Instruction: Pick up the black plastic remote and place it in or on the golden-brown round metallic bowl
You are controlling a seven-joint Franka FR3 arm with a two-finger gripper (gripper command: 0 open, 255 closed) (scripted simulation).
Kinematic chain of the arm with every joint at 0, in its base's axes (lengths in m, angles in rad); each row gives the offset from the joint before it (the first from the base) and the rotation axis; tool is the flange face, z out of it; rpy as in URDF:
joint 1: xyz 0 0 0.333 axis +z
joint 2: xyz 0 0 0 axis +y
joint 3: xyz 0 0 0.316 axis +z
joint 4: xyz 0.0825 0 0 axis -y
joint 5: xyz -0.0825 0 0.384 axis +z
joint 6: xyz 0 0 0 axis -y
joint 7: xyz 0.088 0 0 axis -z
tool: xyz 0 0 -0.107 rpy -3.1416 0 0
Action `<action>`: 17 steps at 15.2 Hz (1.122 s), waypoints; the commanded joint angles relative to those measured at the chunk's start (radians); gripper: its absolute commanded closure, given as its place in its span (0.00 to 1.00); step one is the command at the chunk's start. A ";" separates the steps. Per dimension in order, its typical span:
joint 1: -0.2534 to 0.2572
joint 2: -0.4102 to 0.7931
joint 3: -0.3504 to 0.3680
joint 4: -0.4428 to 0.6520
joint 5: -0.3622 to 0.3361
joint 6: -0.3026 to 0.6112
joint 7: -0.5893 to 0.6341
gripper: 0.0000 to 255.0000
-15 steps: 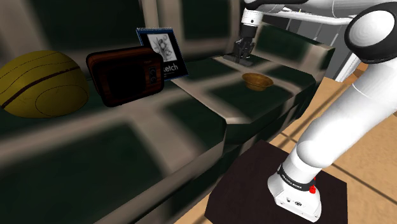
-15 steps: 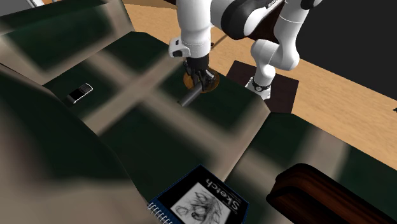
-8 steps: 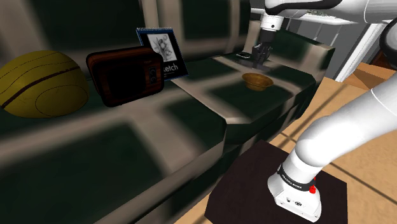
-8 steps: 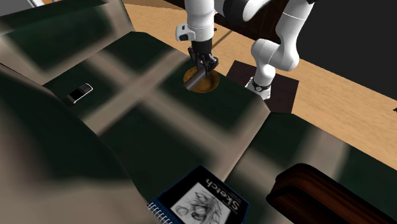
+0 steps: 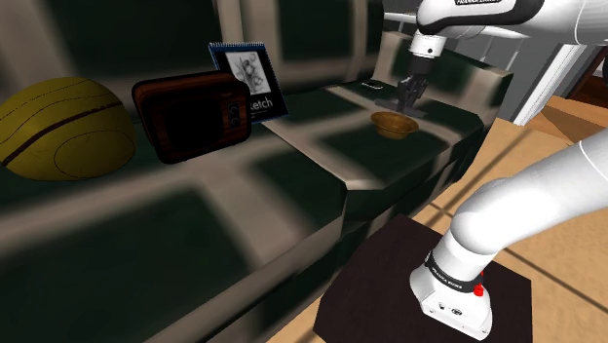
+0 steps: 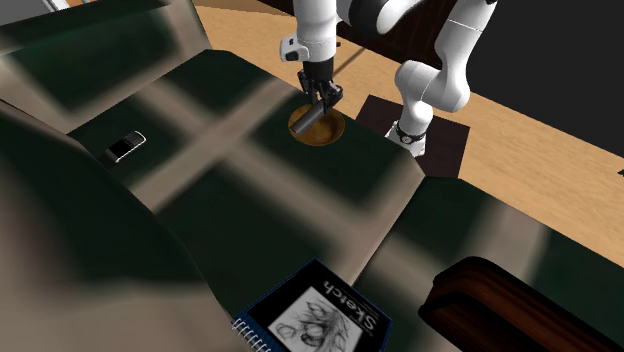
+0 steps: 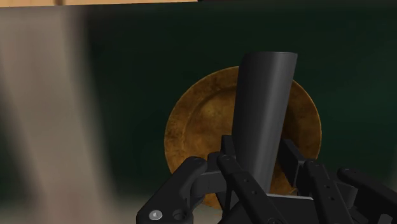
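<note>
Since a second ago, the gripper (image 5: 407,95) has shifted from off to one side of the bowl (image 5: 394,124) to directly above it.

Shoulder view: the remote (image 5: 402,103) hangs below the gripper, clear of the sofa (image 5: 322,146).

Second exterior view: the remote (image 6: 312,118) slants down from the gripper (image 6: 322,100), its free end over the bowl's (image 6: 330,139) left rim.

Wrist view: the fingers (image 7: 228,162) pinch the remote's (image 7: 264,108) near end. The bowl (image 7: 191,121) lies straight beyond, so in my judgement a release should drop the remote inside.

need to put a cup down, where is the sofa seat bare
Bare: the seat between the golden-brown round bowl and the small dark flat device, and from the bowl toward the blue spiral sketch pad. Crowded: over the bowl, where the black gripper holds the dark grey remote.
</note>
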 commanded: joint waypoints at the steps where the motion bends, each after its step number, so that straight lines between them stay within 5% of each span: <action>1: -0.001 -0.002 -0.002 -0.029 -0.002 0.027 0.000 1.00; 14: -0.005 -0.002 -0.010 -0.102 -0.007 0.100 -0.002 1.00; 15: -0.005 -0.002 -0.010 -0.102 -0.007 0.100 -0.002 0.00; 17: -0.005 -0.002 -0.010 -0.102 -0.007 0.100 -0.002 0.00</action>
